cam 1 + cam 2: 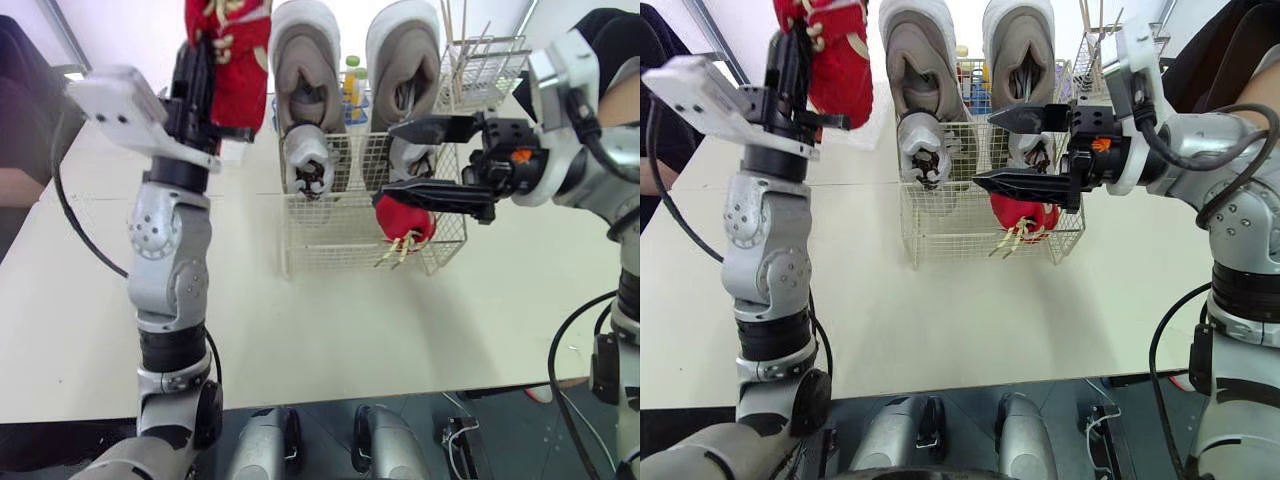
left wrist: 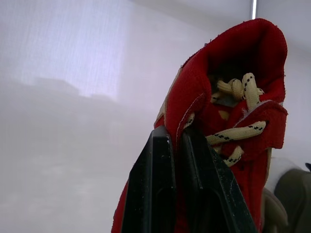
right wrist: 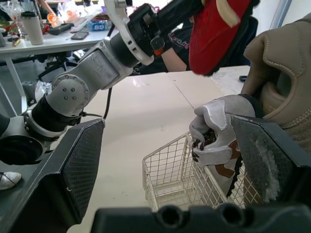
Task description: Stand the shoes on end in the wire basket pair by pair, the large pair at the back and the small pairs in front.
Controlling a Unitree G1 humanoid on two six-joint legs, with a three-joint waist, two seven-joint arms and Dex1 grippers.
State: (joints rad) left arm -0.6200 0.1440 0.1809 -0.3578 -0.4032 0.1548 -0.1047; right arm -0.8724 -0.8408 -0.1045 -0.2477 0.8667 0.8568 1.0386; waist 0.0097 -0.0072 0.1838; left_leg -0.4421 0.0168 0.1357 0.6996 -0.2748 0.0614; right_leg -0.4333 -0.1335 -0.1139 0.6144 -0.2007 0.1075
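The bench lies bare at 6 and 9 o'clock of the wire basket, which has the large pair at its back and a red shoe front-right. At 10 o'clock the left gripper, arm upright, clamps the other red shoe high. From 3 o'clock the right gripper reaches across, spread wide and empty.

A cream table is stretching across the room, with a thin seam running across it. Dark floor is showing past its near edge. Beyond, a white desk is carrying clutter. A pale wall is glowing with soft light.
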